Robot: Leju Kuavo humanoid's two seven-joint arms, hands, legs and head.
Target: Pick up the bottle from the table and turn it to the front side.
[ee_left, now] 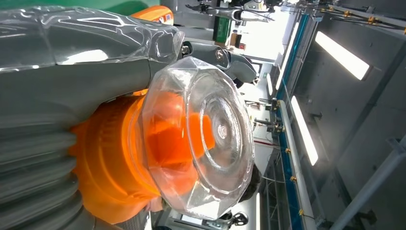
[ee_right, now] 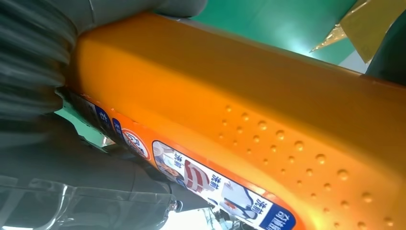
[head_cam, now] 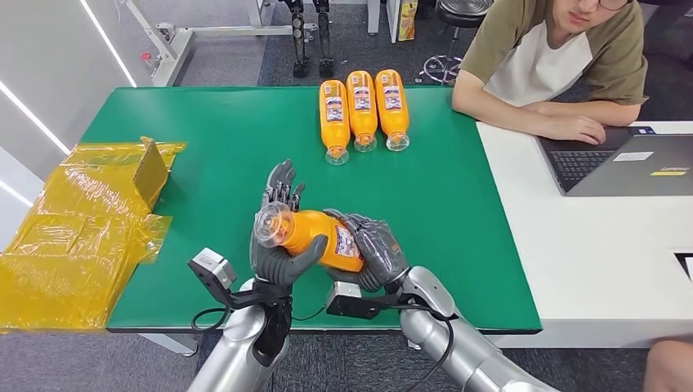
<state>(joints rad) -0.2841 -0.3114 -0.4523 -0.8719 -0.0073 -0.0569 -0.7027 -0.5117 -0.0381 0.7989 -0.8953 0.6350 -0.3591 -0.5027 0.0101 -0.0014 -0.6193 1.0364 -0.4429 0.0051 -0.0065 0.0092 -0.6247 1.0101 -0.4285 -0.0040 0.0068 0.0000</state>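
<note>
Four orange plastic bottles with clear caps: one held low centre (head_cam: 315, 237), three lying side by side at upper centre (head_cam: 362, 106). Two grey robot hands, left (head_cam: 276, 245) and right (head_cam: 376, 249). One cardboard box covered in yellow tape far left. One grey laptop (head_cam: 625, 163) far right.

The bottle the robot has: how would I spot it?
Find the green table. At its near edge, both robot hands hold one orange bottle above it, clear cap leftward. The other three bottles lie side by side at the far edge, untouched.

A robotics lab: green-topped table (head_cam: 458, 204), laptop (head_cam: 621, 163) on white desk (head_cam: 588, 261), equipment stands (head_cam: 310, 41) behind.
</note>
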